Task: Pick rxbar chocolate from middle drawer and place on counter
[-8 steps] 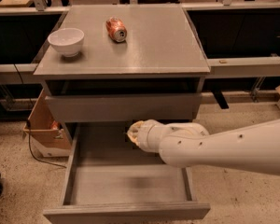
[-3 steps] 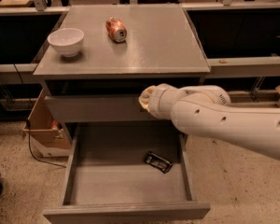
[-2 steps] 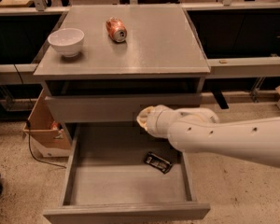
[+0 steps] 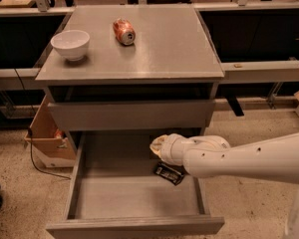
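Note:
The rxbar chocolate (image 4: 168,173), a flat black bar with white print, lies on the floor of the open middle drawer (image 4: 114,193), near its right wall. My gripper (image 4: 157,146) is at the end of the white arm that reaches in from the right. It hangs inside the drawer just above and slightly behind the bar, and the arm hides part of the bar's right end. The grey counter (image 4: 159,49) on top of the cabinet carries other objects.
A white bowl (image 4: 70,44) and a crushed orange soda can (image 4: 123,31) are on the counter, the bowl at the back left and the can near the back middle. The shallower upper drawer front (image 4: 132,114) is just above my gripper. A cardboard box (image 4: 47,136) and a cable lie on the floor to the left.
My arm has come down from the level of the upper drawer front into the open drawer, close over the bar. The bar has stayed in place.

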Motion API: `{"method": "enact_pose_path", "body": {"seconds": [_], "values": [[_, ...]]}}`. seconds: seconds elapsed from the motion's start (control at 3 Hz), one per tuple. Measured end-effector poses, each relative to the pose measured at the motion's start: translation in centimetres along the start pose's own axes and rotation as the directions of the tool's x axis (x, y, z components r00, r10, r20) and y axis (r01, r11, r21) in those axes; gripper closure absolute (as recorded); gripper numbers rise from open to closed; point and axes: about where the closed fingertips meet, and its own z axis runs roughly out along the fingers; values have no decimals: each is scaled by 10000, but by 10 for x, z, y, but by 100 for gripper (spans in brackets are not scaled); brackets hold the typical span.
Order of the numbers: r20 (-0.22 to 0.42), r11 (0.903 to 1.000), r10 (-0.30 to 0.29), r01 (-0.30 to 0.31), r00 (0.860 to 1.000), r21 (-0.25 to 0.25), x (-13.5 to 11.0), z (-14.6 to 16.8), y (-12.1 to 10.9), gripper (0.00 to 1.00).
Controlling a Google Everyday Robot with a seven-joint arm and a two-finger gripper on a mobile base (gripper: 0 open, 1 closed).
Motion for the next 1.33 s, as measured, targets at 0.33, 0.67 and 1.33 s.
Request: {"method": "enact_pose_path", "body": {"seconds": [0.33, 0.67, 1.33], "values": [[15, 10000, -15, 15, 10000, 17, -1, -1, -1, 63], [-241, 9984, 537, -541, 9983, -132, 28, 14, 1, 32], [-866, 9630, 2537, -2600, 9634, -705, 119, 59, 29, 0]]}}
